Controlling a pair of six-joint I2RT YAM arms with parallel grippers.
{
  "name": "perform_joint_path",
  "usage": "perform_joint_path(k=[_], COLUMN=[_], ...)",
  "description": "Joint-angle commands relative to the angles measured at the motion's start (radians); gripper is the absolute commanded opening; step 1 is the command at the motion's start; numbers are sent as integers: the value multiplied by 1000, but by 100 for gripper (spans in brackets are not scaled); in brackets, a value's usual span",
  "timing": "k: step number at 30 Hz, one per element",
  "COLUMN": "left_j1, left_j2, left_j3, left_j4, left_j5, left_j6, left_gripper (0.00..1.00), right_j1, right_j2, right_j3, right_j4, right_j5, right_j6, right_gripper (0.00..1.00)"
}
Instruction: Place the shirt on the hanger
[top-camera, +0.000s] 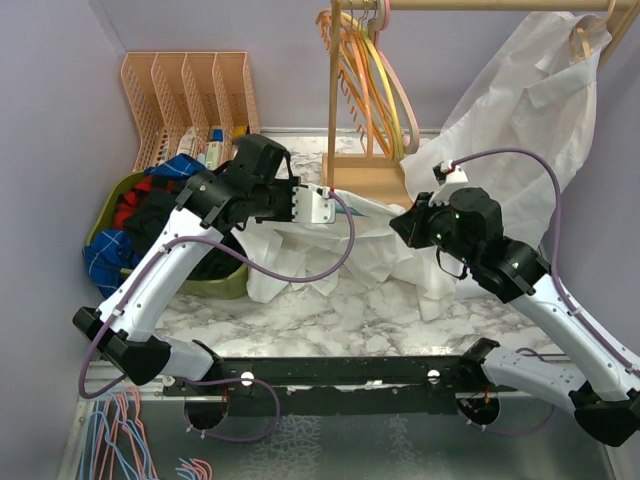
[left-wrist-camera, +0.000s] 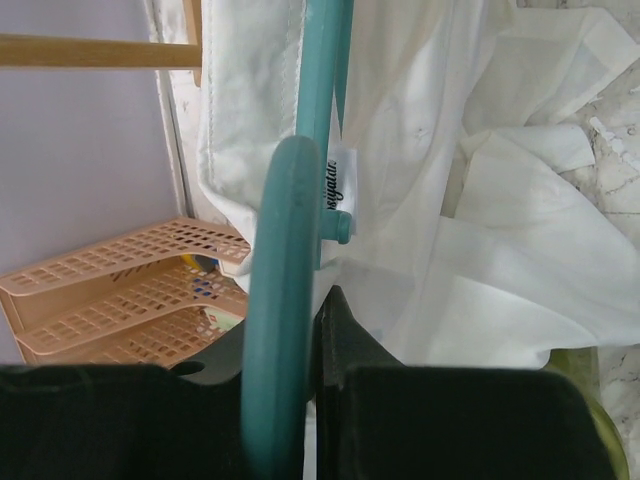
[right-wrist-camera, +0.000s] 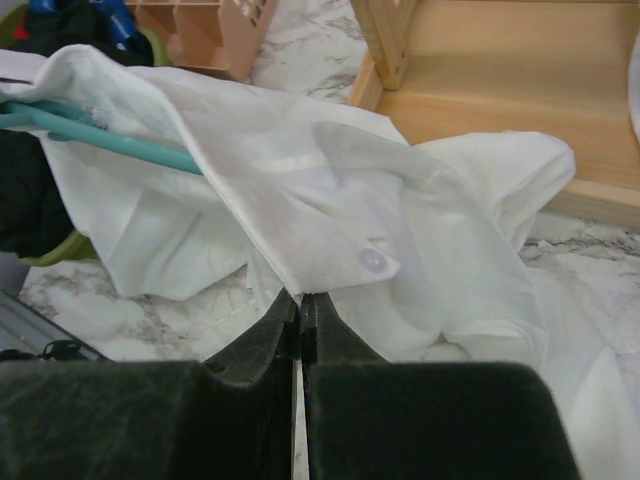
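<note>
Shirt (right-wrist-camera: 330, 200) edge sits pinched in your R claw (right-wrist-camera: 298, 305), clenched tight at 6 o'clock of its wrist cam; fabric spreads toward 12. Your L claw (left-wrist-camera: 285, 345) grips hanger (left-wrist-camera: 280, 250) by its hook, hanger arm running under cloth, over marble table (top-camera: 330, 310).

Bright even light, soft shadows, near foreground blurred

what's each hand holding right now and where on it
Left hand grips the teal hanger by a curved part, likely its hook. Right hand pinches the white shirt at an edge beside a button.
</note>
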Motion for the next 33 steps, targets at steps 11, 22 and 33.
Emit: perform_joint_path(k=[11,22,33], left_j1=[5,54,59], left_j2=[-6,5,-36], left_j3=[-12,-53,-124], left_j4=[141,285,242], left_j5=[305,398,422], left_j6=[-282,-452,-388], left_gripper=[0,0,0], right_j1=[9,198,225], right_j2=[33,107,-64], right_j3=[-209,-296,-398], right_j4=[467,728,683], right_j5=[-423,-299,-106], right_j6=[218,266,183], right_gripper=[1,1,78])
